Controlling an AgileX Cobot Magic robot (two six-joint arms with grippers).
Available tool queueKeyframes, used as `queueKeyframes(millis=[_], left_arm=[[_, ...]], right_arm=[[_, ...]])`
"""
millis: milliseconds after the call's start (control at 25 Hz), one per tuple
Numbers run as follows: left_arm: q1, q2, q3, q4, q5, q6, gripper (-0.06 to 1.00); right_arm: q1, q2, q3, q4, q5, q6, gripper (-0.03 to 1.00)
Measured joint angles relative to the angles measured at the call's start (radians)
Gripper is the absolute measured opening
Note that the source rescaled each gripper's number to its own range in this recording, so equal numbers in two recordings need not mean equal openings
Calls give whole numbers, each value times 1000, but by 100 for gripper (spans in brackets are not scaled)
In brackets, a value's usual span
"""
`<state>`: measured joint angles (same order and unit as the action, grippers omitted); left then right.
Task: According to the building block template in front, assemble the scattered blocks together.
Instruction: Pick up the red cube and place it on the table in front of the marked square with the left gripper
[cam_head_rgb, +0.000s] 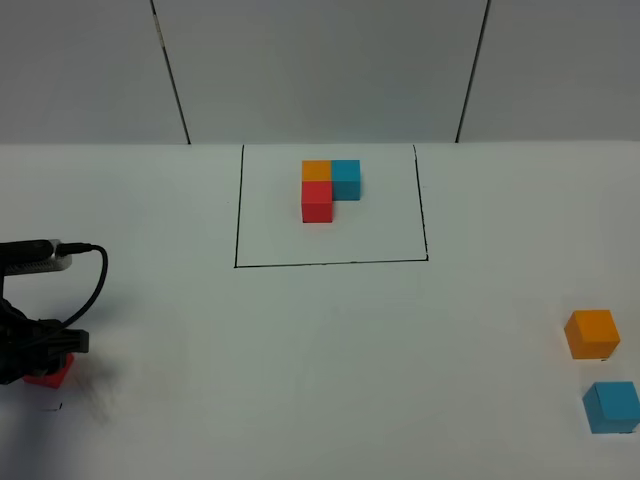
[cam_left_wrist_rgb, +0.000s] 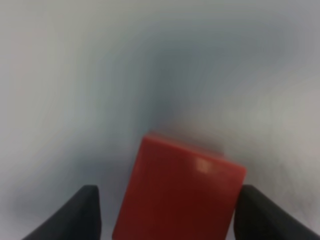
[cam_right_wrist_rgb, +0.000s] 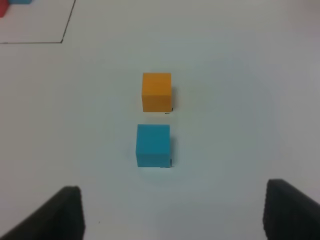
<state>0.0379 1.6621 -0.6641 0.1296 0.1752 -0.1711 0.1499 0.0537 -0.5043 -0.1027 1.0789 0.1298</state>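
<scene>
The template is a black-line rectangle (cam_head_rgb: 330, 264) at the back middle, framing an L of orange (cam_head_rgb: 316, 169), blue (cam_head_rgb: 346, 178) and red (cam_head_rgb: 318, 201) cubes. The loose red cube (cam_head_rgb: 48, 376) lies at the far left. My left gripper (cam_head_rgb: 42, 356) is down over it. In the left wrist view the red cube (cam_left_wrist_rgb: 177, 195) sits between the open fingers, close to one and apart from the other; the gripper (cam_left_wrist_rgb: 169, 192) is not closed on it. The loose orange cube (cam_head_rgb: 592, 333) and light blue cube (cam_head_rgb: 611, 406) lie at the far right. My right gripper (cam_right_wrist_rgb: 172, 186) is open and empty, short of the blue cube (cam_right_wrist_rgb: 153, 145) and the orange cube (cam_right_wrist_rgb: 156, 91).
The white table (cam_head_rgb: 320, 380) ends at a grey back wall with two dark seams (cam_head_rgb: 170, 70). A black cable (cam_head_rgb: 95, 275) loops from the left arm. A corner of the template line (cam_right_wrist_rgb: 62, 40) shows in the right wrist view.
</scene>
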Motion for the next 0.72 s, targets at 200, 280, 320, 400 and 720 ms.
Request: queueKeyframes(millis=[200,280,320,400,720], left_arm=[[0,1,-28,7,1,0,42],[0,1,-36,7,1,0,42],[0,1,-37,7,1,0,42],[0,3,-38,7,4,0,42],[0,90,-38,7,36,0,42]], right_arm=[[0,0,0,0,0,0,52],[0,0,0,0,0,0,52],[0,0,0,0,0,0,52],[0,0,0,0,0,0,52],[0,0,0,0,0,0,52]])
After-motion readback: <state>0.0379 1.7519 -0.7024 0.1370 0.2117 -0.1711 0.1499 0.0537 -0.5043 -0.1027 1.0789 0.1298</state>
